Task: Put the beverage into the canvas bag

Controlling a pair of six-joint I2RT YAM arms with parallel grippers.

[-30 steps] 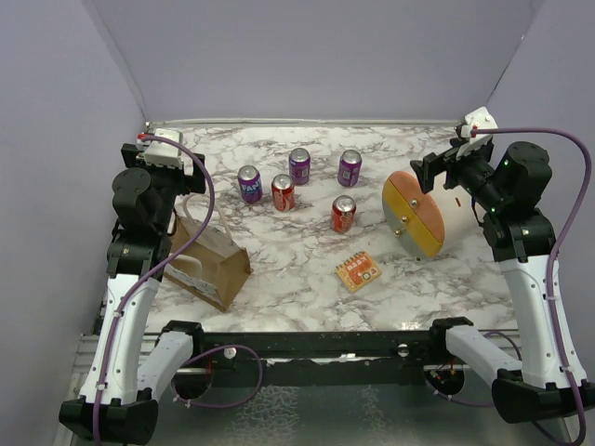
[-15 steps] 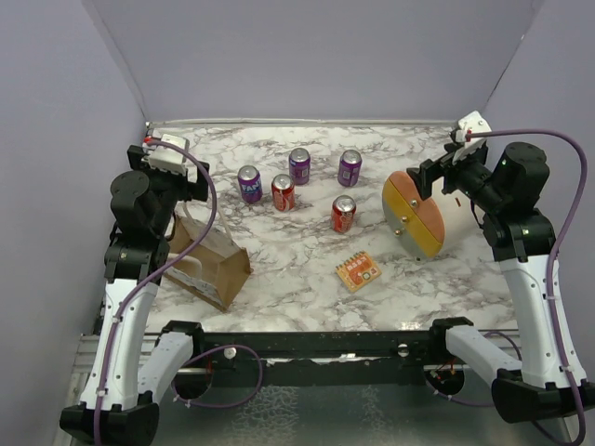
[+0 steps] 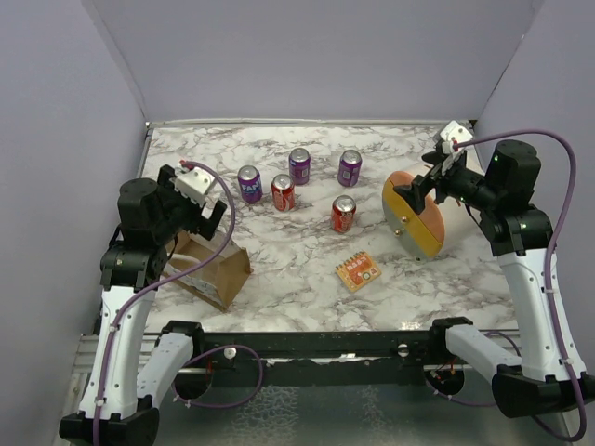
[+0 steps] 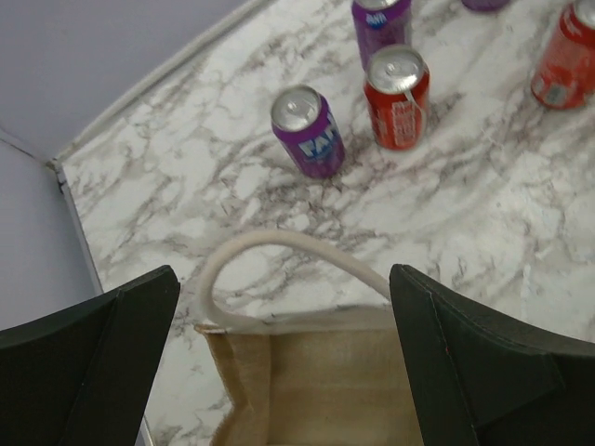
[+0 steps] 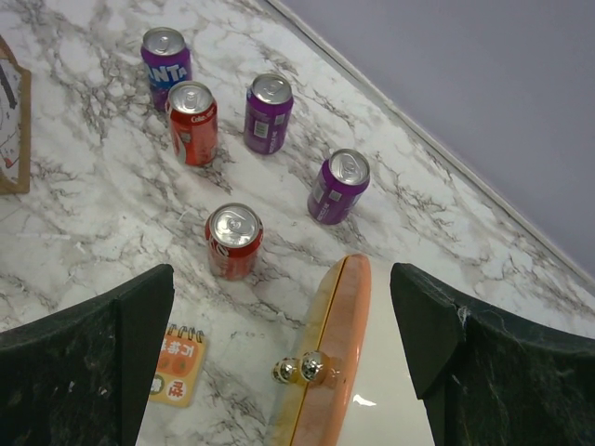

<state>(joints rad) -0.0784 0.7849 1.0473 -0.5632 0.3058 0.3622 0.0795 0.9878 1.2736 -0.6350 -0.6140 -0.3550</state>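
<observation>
Left pincer (image 4: 284,274) spread apart, empty, above open mouth of canvas bag (image 3: 218,271) at near-left of table (image 3: 297,255). Right pincer (image 5: 282,269) equally apart, empty, over round disc (image 3: 414,216) standing on edge. Purple can (image 3: 249,184) upright near bag's far side, outside it.

canvas bag (image 3: 219,273): far-left part hidden under left arm (image 3: 139,232) from above | left wrist view: bag's near half cut by bottom edge, far purple can (image 4: 379,23) by top edge, rightmost red can (image 4: 567,51) by right edge | right wrist view: round board (image 5: 325,372) cut by bottom edge | orange notepad (image 3: 358,271): print too small to read
</observation>
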